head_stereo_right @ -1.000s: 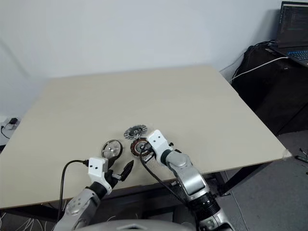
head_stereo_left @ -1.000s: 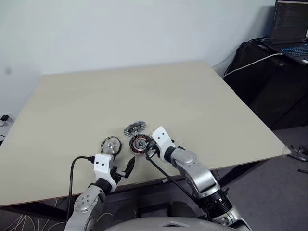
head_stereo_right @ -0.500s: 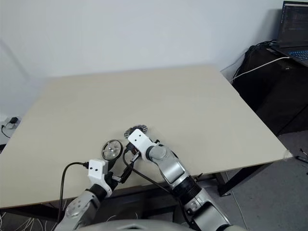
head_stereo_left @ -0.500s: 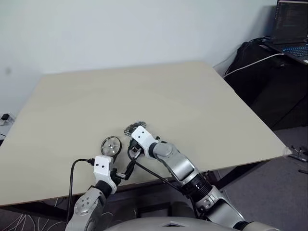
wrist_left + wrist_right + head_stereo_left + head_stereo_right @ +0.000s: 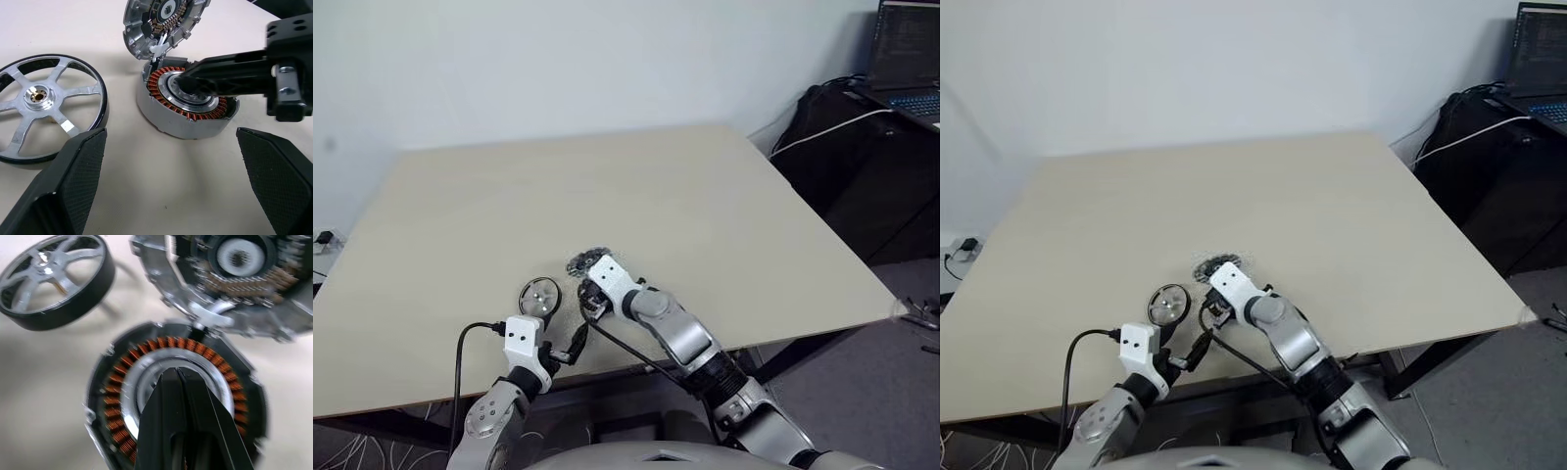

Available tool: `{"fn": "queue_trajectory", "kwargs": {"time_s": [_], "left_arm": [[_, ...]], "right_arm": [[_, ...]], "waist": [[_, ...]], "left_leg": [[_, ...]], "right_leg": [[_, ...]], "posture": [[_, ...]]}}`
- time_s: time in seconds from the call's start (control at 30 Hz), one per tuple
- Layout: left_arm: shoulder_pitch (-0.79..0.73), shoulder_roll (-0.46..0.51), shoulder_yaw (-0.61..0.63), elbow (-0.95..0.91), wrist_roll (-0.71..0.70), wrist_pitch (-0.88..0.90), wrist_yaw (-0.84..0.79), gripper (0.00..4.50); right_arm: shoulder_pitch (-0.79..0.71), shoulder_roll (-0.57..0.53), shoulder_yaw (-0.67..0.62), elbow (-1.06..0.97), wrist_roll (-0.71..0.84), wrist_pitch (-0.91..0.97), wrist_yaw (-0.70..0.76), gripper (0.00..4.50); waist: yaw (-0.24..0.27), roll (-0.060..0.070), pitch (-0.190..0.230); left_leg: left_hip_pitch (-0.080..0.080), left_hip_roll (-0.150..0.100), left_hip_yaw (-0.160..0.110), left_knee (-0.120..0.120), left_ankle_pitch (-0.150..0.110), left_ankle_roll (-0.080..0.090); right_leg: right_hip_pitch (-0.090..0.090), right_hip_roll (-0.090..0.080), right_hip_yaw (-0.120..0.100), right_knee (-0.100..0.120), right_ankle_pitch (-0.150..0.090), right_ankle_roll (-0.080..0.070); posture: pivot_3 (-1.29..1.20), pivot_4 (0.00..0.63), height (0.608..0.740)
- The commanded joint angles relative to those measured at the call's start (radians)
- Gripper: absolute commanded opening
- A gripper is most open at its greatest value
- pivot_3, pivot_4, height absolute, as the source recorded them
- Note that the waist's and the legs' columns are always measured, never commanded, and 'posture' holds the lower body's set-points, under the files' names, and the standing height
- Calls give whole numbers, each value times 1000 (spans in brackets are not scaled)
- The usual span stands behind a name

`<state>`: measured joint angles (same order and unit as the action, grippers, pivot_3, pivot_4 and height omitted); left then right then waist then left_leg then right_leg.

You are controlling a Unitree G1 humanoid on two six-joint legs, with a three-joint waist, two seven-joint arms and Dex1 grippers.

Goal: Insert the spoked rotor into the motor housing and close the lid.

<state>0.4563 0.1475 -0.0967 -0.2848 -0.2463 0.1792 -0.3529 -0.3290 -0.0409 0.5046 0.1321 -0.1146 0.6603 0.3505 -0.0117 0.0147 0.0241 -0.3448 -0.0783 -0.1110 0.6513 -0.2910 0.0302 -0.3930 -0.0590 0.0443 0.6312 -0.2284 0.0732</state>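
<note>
The motor housing [image 5: 188,105], with copper windings around a pale centre, lies on the table near the front edge. My right gripper [image 5: 176,377] is shut, its tips down at the housing's pale centre, and the right hand [image 5: 607,276] covers the housing from above. The lid [image 5: 164,22] stands tilted up at the housing's far edge. To the housing's left lies the spoked rotor [image 5: 539,294], flat on the table with a dark outer band. My left gripper [image 5: 570,348] stands open just in front of the housing, with nothing between its fingers [image 5: 73,181].
The beige table [image 5: 607,186] stretches wide behind the parts. Its front edge [image 5: 411,397] runs close under both hands. A black cable [image 5: 470,328] loops from the left wrist. A dark desk with a laptop [image 5: 906,59] stands off the table's right side.
My right hand has swung left and sunk over the housing, which showed beside it a second ago. The left arm, rotor and lid have kept still.
</note>
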Motion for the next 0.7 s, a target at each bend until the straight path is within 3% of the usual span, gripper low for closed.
{"fn": "queue_trajectory", "kwargs": {"time_s": [0.03, 0.4, 0.7], "left_arm": [[-6, 0, -2, -24, -4, -19, -4, 4500], [-6, 1, -10, -64, -5, 14, 8, 4500], [-11, 4, -7, -56, -6, 14, 7, 4500]], "right_arm": [[22, -21, -15, -50, -4, 18, 5, 39], [59, -39, -28, -113, 10, 40, 17, 39], [61, -7, -42, -165, 39, -45, 23, 39]], "waist": [[0, 0, 0], [1, 0, -1], [-1, 0, 0]], "left_leg": [[0, 0, 0, 0, 0, 0], [0, 0, 0, 0, 0, 0], [0, 1, 0, 0, 0, 0]], "right_leg": [[0, 0, 0, 0, 0, 0], [1, 0, 0, 0, -3, 5], [0, 0, 0, 0, -3, 5]], "posture": [[0, 0, 740], [0, 0, 740], [0, 0, 740]]}}
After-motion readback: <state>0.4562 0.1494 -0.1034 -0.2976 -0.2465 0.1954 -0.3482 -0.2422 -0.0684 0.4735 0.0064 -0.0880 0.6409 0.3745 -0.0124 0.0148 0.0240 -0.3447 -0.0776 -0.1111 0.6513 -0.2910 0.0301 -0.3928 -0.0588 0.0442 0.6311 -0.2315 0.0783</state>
